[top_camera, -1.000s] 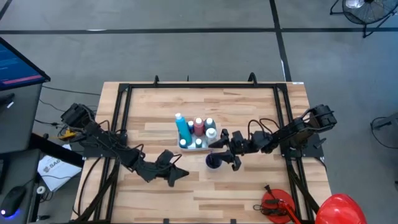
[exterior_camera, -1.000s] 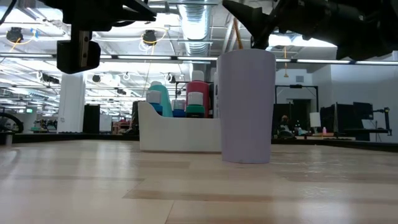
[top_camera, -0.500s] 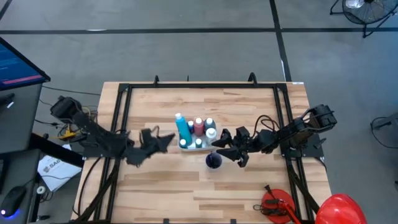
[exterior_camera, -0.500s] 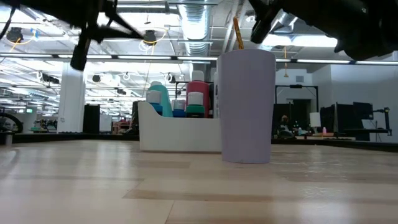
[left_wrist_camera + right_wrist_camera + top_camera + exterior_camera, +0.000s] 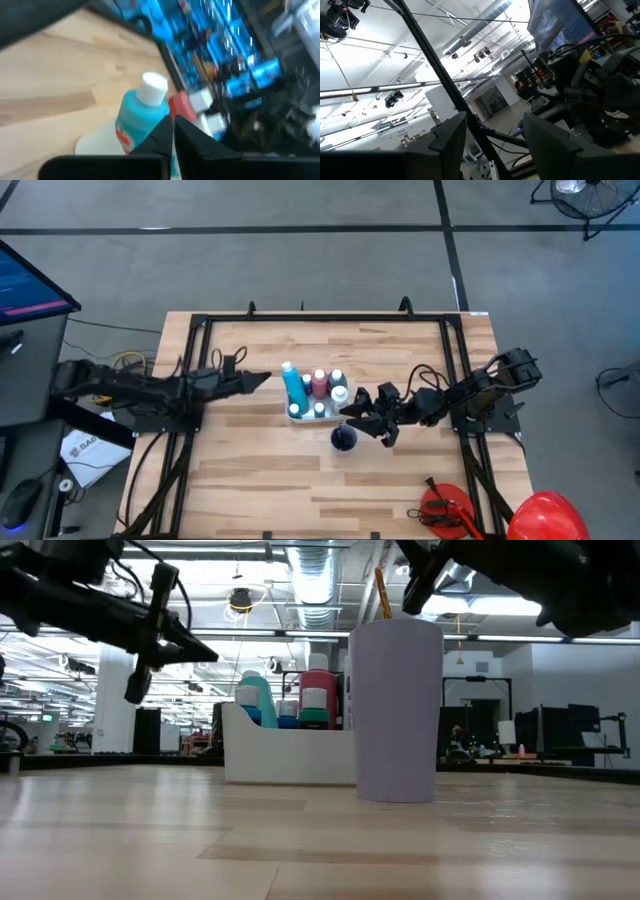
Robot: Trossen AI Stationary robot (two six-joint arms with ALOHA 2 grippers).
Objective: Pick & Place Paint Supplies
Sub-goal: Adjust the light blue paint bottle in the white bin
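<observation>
Right gripper (image 5: 362,418) spread, empty, above lavender cup (image 5: 343,439) holding brush (image 5: 382,592) (mid-table). Bottles in white caddy (image 5: 306,413) beside it. Left gripper (image 5: 262,379) pinched shut, clear. Best lifted straight off, no cup contact.

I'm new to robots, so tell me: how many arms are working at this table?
2. The left arm reaches from the table's left toward the white tray; the right arm ends by the cup.
</observation>
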